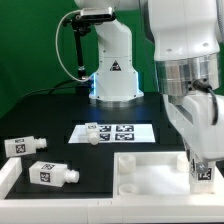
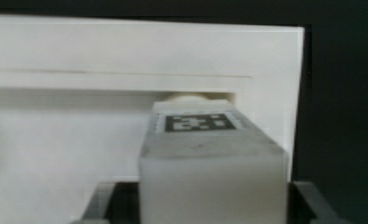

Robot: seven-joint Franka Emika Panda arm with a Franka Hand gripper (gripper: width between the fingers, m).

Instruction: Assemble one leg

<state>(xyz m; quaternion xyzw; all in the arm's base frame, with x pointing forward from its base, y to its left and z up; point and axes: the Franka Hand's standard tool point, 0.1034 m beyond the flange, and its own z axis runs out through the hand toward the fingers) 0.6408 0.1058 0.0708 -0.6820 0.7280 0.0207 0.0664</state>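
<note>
The claw (image 1: 203, 172) gripped a leg (image 2: 207, 150) upright, its stub against the tabletop (image 1: 150, 175) beneath.

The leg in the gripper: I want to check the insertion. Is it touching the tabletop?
Cannot tell. In the wrist view the leg has its stub end up against the tabletop, but no contact or gap shows plainly.

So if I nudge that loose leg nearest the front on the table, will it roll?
Probably not: the leg lies on a flat side, and its square section should slide or pivot instead of rolling. It looks rigid, likely light. The round stub end might let it swing when pushed off-centre.
</note>
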